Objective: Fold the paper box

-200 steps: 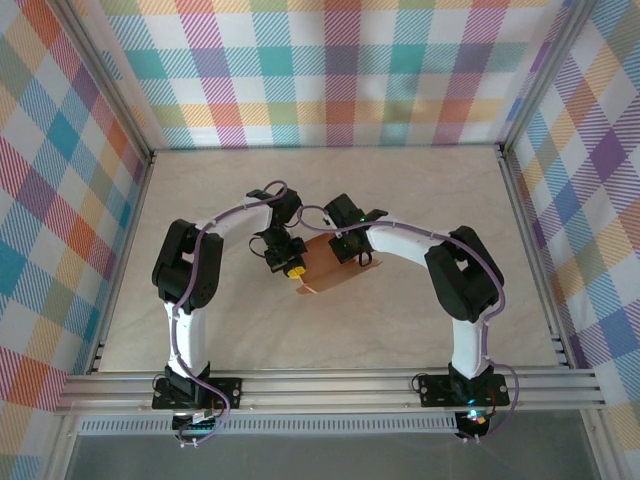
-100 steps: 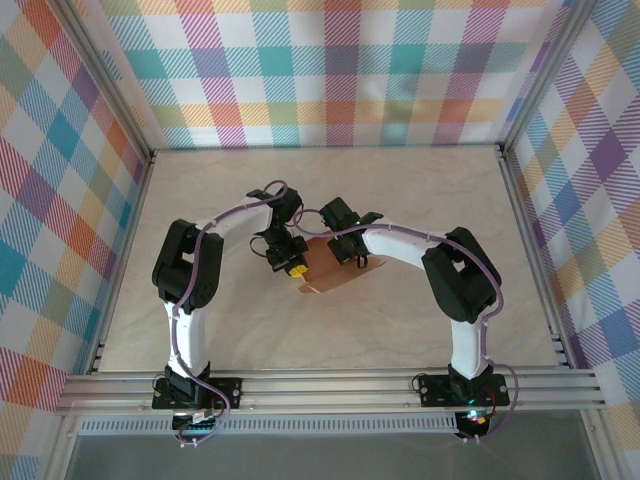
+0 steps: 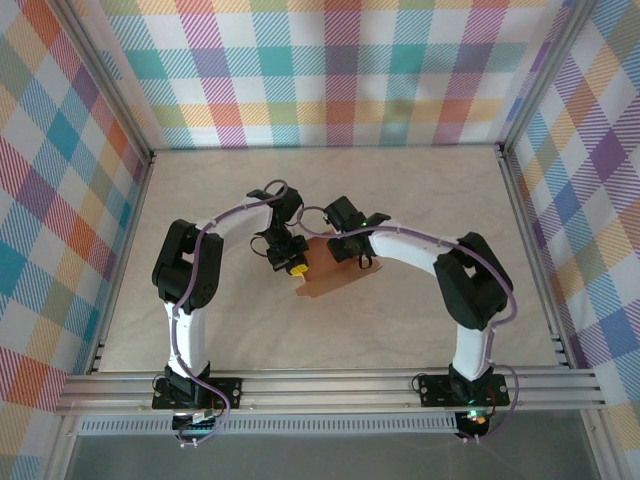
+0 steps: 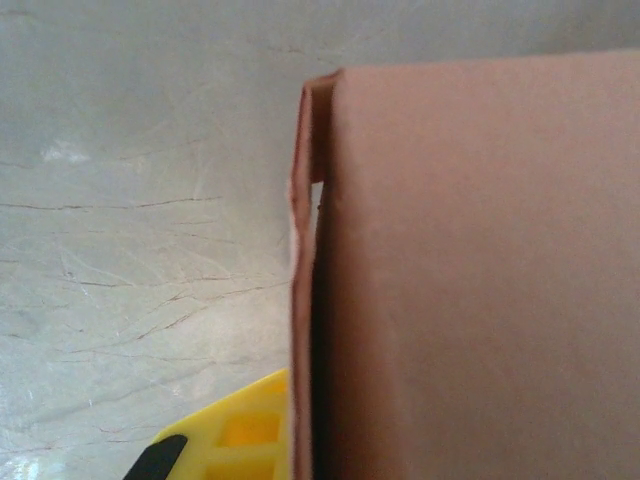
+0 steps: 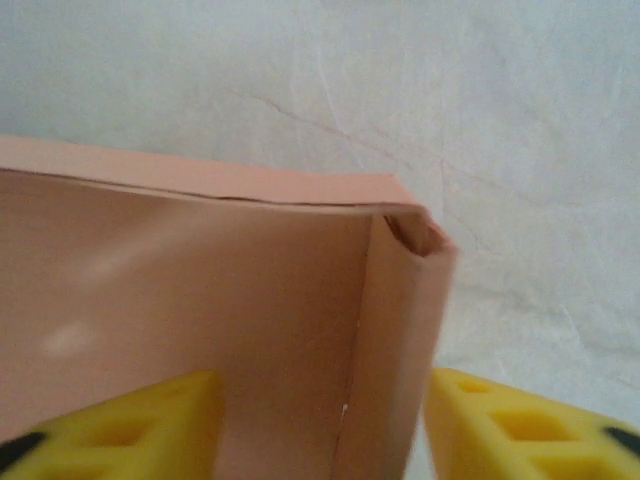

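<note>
Box (image 3: pixel 328 275): we judge it light, easily creased | grip a wall edge | right jaws parted astride a wall | left jaws: closed on a wall

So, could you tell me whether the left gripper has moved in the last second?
No. In the top view the left gripper keeps its spot relative to the left rail, at the left edge of the paper box.
</note>
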Robot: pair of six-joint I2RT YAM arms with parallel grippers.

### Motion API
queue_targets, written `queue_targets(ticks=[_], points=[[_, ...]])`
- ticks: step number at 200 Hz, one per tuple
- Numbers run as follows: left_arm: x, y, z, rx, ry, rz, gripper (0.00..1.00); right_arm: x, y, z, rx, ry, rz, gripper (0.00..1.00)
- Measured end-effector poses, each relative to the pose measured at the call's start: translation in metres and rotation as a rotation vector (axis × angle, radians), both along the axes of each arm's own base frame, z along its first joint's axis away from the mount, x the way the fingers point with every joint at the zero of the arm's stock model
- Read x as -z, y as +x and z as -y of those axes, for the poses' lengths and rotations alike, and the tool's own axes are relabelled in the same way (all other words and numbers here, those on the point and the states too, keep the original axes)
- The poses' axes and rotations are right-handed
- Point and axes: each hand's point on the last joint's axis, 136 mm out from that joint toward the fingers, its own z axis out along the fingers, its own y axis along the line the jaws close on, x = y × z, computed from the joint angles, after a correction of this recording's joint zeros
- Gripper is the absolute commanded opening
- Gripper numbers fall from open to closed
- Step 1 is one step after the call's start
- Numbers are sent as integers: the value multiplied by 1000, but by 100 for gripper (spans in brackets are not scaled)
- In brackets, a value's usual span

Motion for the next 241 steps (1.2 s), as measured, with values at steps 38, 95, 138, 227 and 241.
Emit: queue_targets(ticks=[38, 95, 138, 227, 241], points=[[-1, 5, 2, 8, -10, 26, 0, -44, 3, 11, 25, 148, 86, 75], [-18, 24, 11, 44, -28, 183, 0, -83, 10, 35, 99, 395, 137, 77], [-32, 36, 11, 52, -32, 274, 0, -89, 14, 47, 166, 550, 109, 76], [-30, 10, -8, 164, 81, 121, 0, -91, 11, 47, 191, 634, 61, 76], [-24, 0, -15, 194, 105, 68, 0, -91, 12, 47, 191, 637, 61, 76]])
